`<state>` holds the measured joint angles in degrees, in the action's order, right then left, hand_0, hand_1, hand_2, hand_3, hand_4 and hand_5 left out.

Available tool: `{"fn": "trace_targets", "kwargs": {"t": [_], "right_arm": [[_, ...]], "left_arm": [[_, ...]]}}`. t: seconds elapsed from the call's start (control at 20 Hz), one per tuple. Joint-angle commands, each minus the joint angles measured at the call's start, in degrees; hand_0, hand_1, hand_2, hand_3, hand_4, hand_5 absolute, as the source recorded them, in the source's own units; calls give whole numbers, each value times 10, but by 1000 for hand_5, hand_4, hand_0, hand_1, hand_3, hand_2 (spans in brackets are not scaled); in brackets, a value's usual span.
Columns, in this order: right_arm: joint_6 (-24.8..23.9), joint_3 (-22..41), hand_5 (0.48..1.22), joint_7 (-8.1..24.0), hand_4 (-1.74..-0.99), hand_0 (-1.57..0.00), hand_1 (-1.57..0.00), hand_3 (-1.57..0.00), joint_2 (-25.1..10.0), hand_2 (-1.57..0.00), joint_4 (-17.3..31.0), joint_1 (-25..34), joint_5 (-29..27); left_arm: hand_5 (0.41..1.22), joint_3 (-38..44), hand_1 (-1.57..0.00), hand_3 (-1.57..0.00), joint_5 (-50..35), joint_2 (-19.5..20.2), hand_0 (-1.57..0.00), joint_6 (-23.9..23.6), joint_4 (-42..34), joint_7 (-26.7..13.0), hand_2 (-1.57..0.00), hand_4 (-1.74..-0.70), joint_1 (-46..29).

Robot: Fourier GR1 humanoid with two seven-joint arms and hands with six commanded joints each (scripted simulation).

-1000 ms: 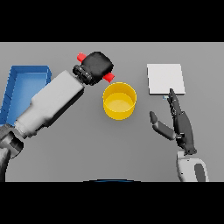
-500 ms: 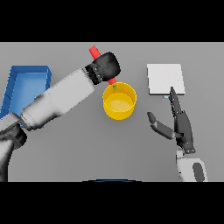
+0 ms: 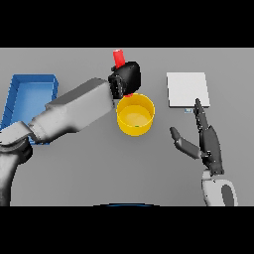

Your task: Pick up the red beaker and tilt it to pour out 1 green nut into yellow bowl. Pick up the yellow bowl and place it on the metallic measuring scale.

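A: Where is the beaker (image 3: 119,58)?

B: In the left hand (image 3: 126,79), held just behind the bowl's far rim. The dark fingers are curled round its middle, so only two bits of red show: a longer end sticking up and slightly left above the hand, and a small sliver under the hand, right at the rim.

A: So it's tilted?

B: Tipped well over, as far as the visible ends tell. Which end is the mouth I cannot tell.

A: And the bowl (image 3: 135,114)?

B: Yellow, round, standing on the grey table (image 3: 99,168) about mid-scene, open side up. There is a tiny dark-green speck (image 3: 135,127) low on its inside, near the front wall. It could be the nut, but it is too small to be sure.

A: The left arm?

B: It comes in from the lower left, its grey forearm running diagonally up to the hand, passing in front of the blue tray (image 3: 20,94).

A: Tray?

B: A blue rectangular bin at the left edge, well apart from the bowl.

A: The scale (image 3: 187,90)?

B: A pale square plate to the right of the bowl, further back, with a small marking at its front edge.

A: Right hand (image 3: 208,144)?

B: Near the scale's front edge, on the right. Fingers straight and pointing away towards the scale, thumb spread out to the left. It holds nothing.
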<state>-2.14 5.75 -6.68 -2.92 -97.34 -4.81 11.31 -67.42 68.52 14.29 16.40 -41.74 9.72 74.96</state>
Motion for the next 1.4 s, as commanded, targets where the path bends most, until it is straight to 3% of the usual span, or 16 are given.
{"fn": "trace_targets", "kwargs": {"t": [0.0,0.15,0.35,0.55,0.75,0.9,1.05,1.15,1.25,1.35], "right_arm": [[-4,0,579,4,-1133,1,1,1,3,1,2,3,2],[-9,-2,575,15,-1133,1,1,1,5,1,6,10,3],[-11,5,563,4,-1135,1,1,1,10,1,4,7,11],[-3,6,554,0,-1128,1,1,1,6,1,-1,3,5],[11,4,572,-9,-1102,1,1,1,-1,1,9,12,-7],[10,9,578,5,-1114,1,1,1,6,1,17,27,-5],[9,5,595,-6,-1118,1,1,1,0,1,27,32,-4],[6,11,606,-7,-1127,1,1,1,-3,1,22,31,9],[12,10,621,-8,-1132,1,1,1,-10,1,24,34,7],[16,13,628,-12,-1142,1,1,1,-13,1,20,27,8]], "left_arm": [[1221,-12,-1571,-1569,9,0,-1571,-8,6,2,-1571,-1733,4],[1221,-35,-1571,-1570,29,-1,-1571,-21,8,14,-1571,-1733,40],[1221,-29,-1571,-1571,29,11,-1571,-28,43,46,-1571,-1728,133],[1221,36,-1571,-1571,-17,40,-1571,-47,120,30,-1571,-1720,196],[1221,171,-1571,-1523,-138,78,-1571,-11,222,-20,-1571,-1731,237],[1221,294,-1571,-1507,-264,125,-1571,-7,285,-55,-1571,-1736,231],[1221,385,-1571,-1538,-373,180,-1571,-28,331,-55,-1571,-1738,193],[1221,420,-1571,-1550,-427,198,-1571,-56,349,-71,-1571,-1739,154],[1221,438,-1571,-1558,-467,199,-1571,-98,362,-116,-1571,-1740,110],[1221,460,-1571,-1562,-508,207,-1571,-145,360,-129,-1571,-1740,66]]}}
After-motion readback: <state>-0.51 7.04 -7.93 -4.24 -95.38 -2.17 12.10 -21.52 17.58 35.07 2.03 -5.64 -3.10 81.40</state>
